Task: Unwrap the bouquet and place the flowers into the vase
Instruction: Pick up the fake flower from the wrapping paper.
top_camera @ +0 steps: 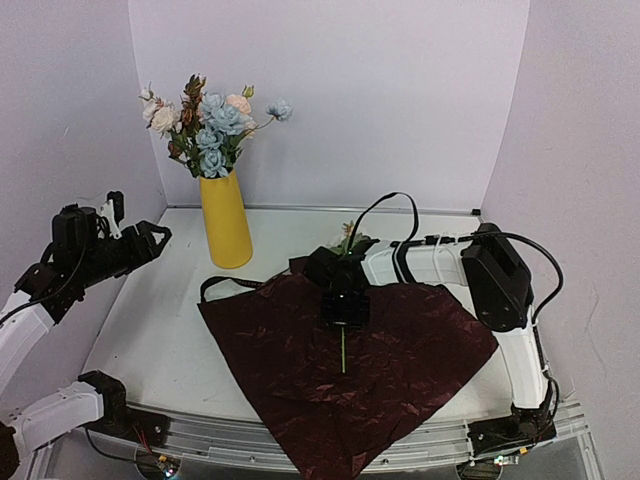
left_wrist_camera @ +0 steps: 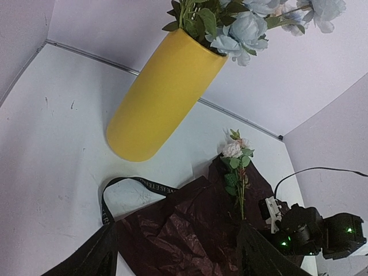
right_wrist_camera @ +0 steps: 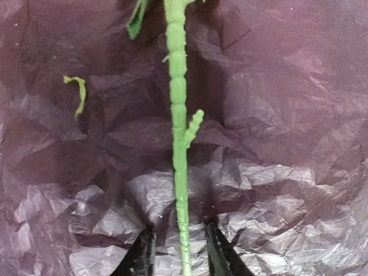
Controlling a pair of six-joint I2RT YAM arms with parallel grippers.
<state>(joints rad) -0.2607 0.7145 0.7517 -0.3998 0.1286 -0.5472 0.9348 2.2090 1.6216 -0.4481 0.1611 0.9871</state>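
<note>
The right tool (top_camera: 343,308) hangs low over the dark red paper (top_camera: 410,350), its tips pointing down. In the right wrist view its two fingers (right_wrist_camera: 142,256) stand apart, one on each side of a thin green stem (right_wrist_camera: 179,115). A narrow gap shows on both sides, so the tips are not pressed on the stem. This stem belongs to a single flower (left_wrist_camera: 234,164) that lies flat on the paper. Its bare end reaches out from the tool toward the arm bases, and its small pale head with leaves lies on the far side of the tool. A little green scrap (right_wrist_camera: 77,95) lies on the paper beside the stem, apart from it.

The paper is crinkled, spread open under the tool, and one corner hangs over the near edge of the worktop (top_camera: 160,330). A black ribbon (top_camera: 225,283) lies in a loop at the paper's far left corner.

Beyond that, to the tool's far left, the yellow vase (top_camera: 225,220) stands upright on the worktop, clear of the paper. The other flowers (top_camera: 210,125), pale blue, cream, pink and rust, are in its mouth.

The left tool (top_camera: 150,243) is raised in the air, well apart to the left, with its fingers (left_wrist_camera: 95,259) spread wide and nothing between them.
</note>
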